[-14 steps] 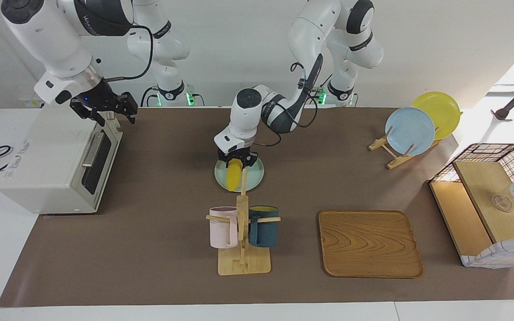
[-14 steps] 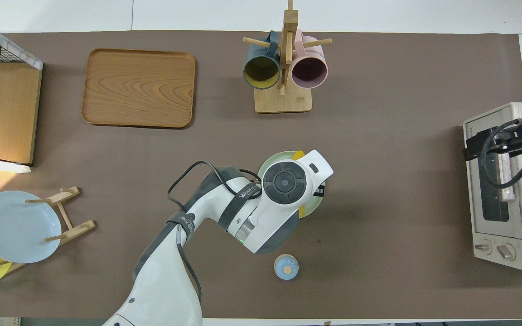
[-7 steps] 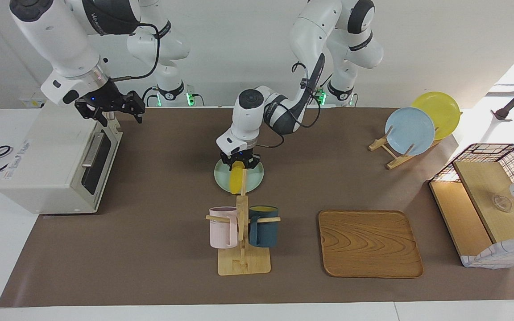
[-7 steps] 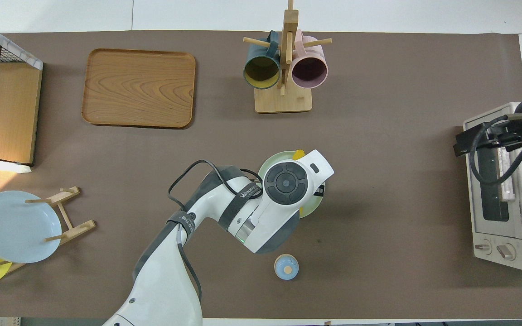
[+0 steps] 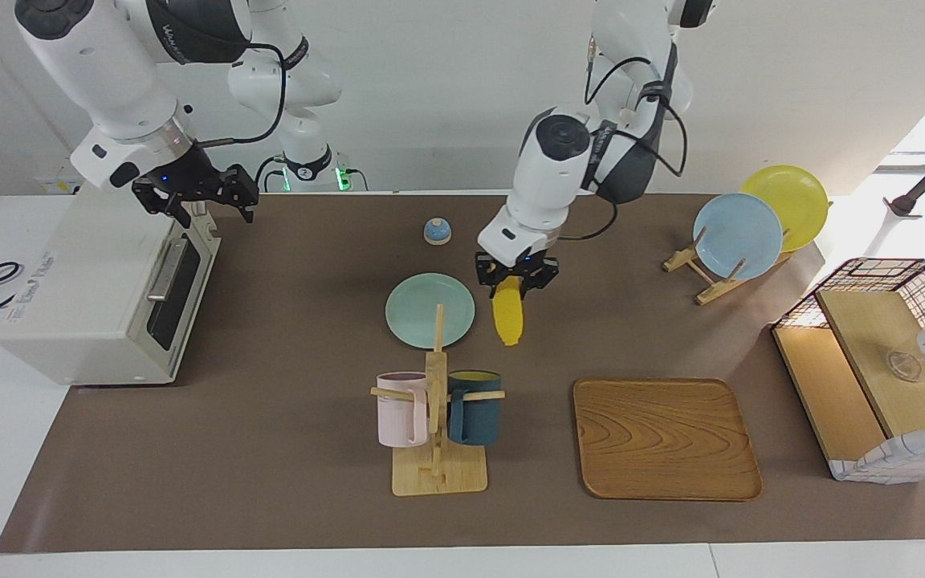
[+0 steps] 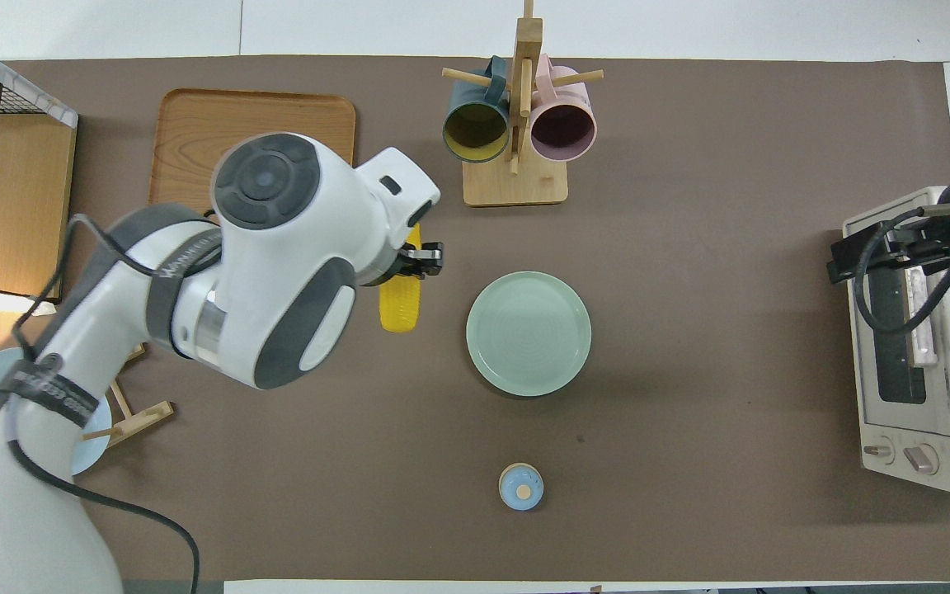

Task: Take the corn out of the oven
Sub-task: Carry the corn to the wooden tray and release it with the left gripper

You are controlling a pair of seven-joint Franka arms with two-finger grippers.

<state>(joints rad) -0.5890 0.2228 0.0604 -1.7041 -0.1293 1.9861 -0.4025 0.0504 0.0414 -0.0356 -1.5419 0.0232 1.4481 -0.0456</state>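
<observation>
The yellow corn [image 5: 508, 318] hangs tip down from my left gripper [image 5: 515, 282], which is shut on its upper end. It is in the air over the brown mat beside the pale green plate [image 5: 418, 301], toward the left arm's end; it also shows in the overhead view [image 6: 400, 310]. The plate [image 6: 529, 332] is bare. The off-white oven [image 5: 85, 297] stands at the right arm's end with its dark glass door shut. My right gripper [image 5: 193, 195] is open and empty, over the oven's top front edge above the bar handle [image 5: 165, 270].
A mug rack [image 5: 437, 433] with a pink and a dark blue mug stands farther from the robots than the plate. A wooden tray [image 5: 666, 437], a plate stand [image 5: 739, 234] and a wire-framed shelf box [image 5: 880, 361] are toward the left arm's end. A small blue knob [image 5: 437, 230] lies near the robots.
My left gripper has lifted the corn off the pale green plate and carried it sideways toward the left arm's end. The right gripper has stayed over the oven's top edge.
</observation>
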